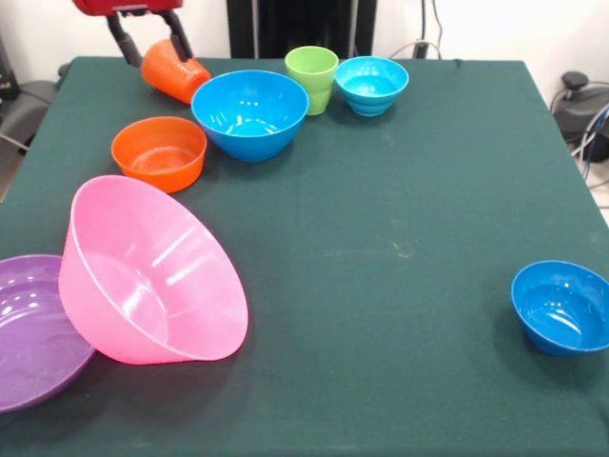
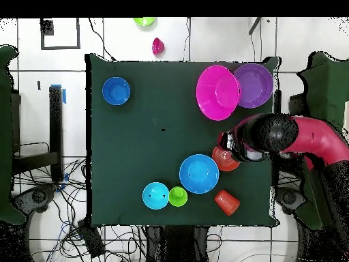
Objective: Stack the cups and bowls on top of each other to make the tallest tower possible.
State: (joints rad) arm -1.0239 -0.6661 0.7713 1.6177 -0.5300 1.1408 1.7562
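The desk (image 1: 400,286) is covered with a dark green cloth, and all the bowls and cups are spread over it singly; no tower is seen.

The huge pink bowl (image 1: 147,276) is tipped on its side at the near left, its opening turned up and to the right, and its rim is leaned on the large shallow purple bowl (image 1: 29,328), which is set upright at the near left corner. The medium blue bowl (image 1: 249,112) is placed upright at the far side, left of centre. Just to its near left the small orange bowl (image 1: 159,152) is found upright. At the near right, well apart from everything else, the small dark blue bowl (image 1: 561,307) is seen upright. The small cyan bowl (image 1: 371,84) is set at the far edge, just right of the lime green cup (image 1: 312,78), which is stood upright and close behind the blue bowl's right side.

The orange ribbed cup (image 1: 174,71) is tilted on its side at the far left, beside the blue bowl. The hand (image 1: 150,40) is placed high over the small orange bowl, its two dark fingers (image 1: 122,40) spread; the cup is not touched.
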